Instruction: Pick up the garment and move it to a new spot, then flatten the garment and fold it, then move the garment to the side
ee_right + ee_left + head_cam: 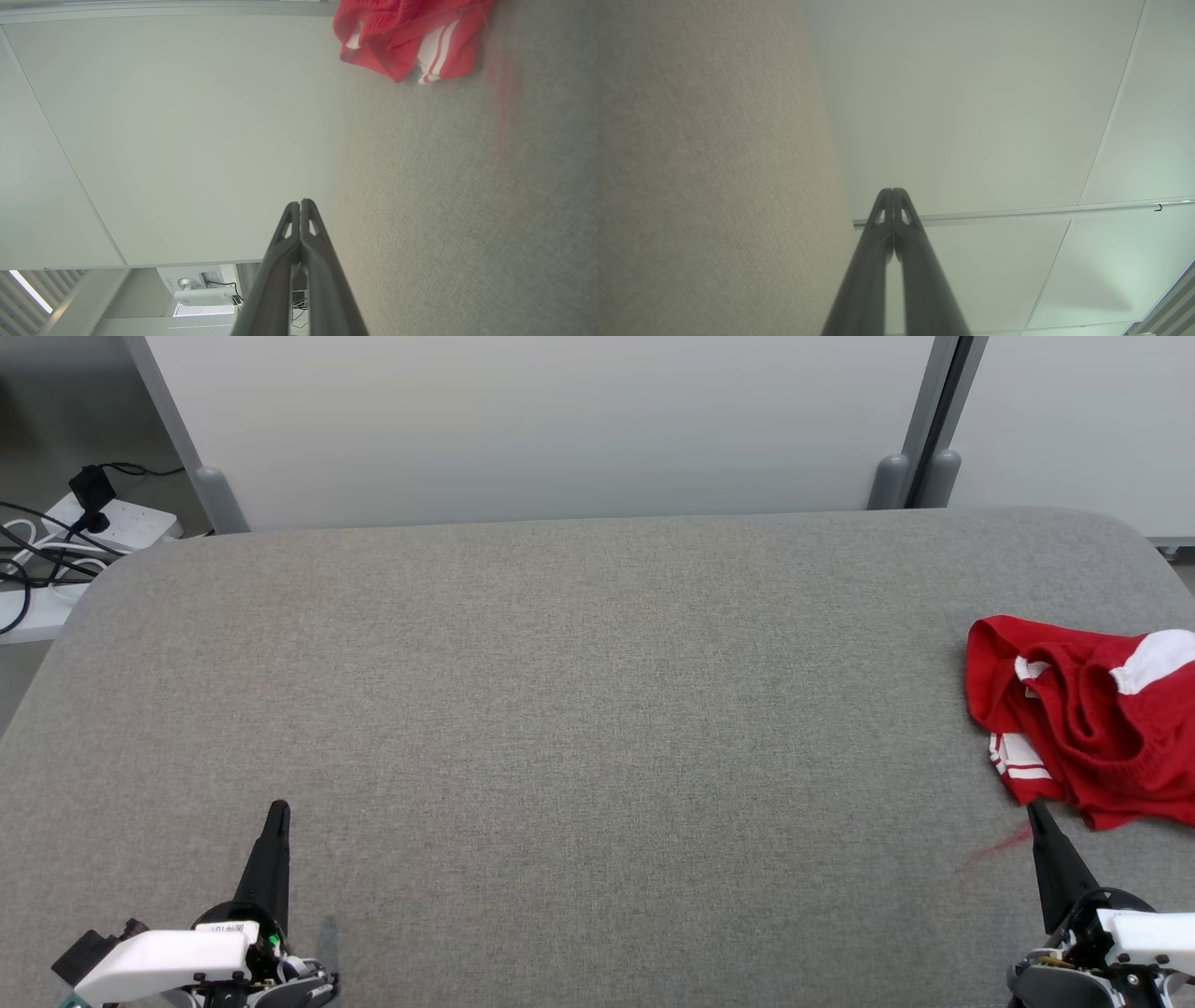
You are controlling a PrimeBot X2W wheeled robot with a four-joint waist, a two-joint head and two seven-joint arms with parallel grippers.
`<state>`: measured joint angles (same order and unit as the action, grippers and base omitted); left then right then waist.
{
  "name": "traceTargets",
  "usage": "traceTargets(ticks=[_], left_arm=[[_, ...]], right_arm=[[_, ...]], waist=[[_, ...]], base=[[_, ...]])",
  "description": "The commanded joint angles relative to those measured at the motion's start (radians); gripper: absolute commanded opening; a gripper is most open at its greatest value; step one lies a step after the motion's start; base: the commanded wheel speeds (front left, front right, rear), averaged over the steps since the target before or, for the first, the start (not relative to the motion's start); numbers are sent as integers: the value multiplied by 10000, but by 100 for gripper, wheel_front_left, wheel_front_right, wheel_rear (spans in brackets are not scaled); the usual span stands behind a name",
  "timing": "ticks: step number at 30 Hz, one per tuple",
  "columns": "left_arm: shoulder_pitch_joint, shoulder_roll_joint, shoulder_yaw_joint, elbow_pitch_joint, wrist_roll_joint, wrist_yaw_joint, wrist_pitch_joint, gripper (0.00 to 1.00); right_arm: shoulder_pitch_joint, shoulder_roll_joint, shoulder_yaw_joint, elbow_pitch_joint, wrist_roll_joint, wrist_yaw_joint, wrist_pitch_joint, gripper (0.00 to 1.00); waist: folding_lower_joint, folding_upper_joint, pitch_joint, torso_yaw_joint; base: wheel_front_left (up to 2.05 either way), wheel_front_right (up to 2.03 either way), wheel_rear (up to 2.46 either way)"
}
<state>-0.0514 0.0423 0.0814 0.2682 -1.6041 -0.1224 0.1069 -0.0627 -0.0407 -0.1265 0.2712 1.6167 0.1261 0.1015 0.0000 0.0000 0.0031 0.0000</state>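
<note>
A crumpled red garment [1092, 723] with white stripes and white patches lies at the right edge of the grey fabric table [579, 709]; it also appears at the top of the right wrist view, garment [402, 42]. My right gripper [1034, 812] is shut and empty, its tip just below the garment's lower edge, not touching it. In its own view the right gripper [300, 203] shows both fingers pressed together. My left gripper [278, 807] stands shut and empty at the lower left, far from the garment; left gripper [893, 191] has its fingers closed tip to tip.
Pale partition panels [560, 420] stand right behind the table. A white power strip with black cables [93, 523] lies on the floor past the table's far left corner. A faint red smear [994, 849] marks the cloth near my right gripper.
</note>
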Motion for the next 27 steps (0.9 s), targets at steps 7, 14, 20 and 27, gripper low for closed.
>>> traceTargets(ticks=[7,14,20,27], left_arm=[[-566,79,323,-231,-46,-83,63,0],[-566,79,323,-231,-46,-83,63,0],[-566,79,323,-231,-46,-83,63,0],[-566,79,323,-231,-46,-83,62,0]], right_arm=[[-451,-113,142,-266,-69,46,104,0],[-451,-112,140,-266,-71,46,106,0],[-452,-110,138,-265,-73,46,108,0],[-452,-108,135,-265,-75,46,110,0]], waist=[[0,0,0,0],[0,0,0,0],[0,0,0,0],[0,0,0,0]], base=[[0,0,0],[0,0,0],[0,0,0],[0,0,0]])
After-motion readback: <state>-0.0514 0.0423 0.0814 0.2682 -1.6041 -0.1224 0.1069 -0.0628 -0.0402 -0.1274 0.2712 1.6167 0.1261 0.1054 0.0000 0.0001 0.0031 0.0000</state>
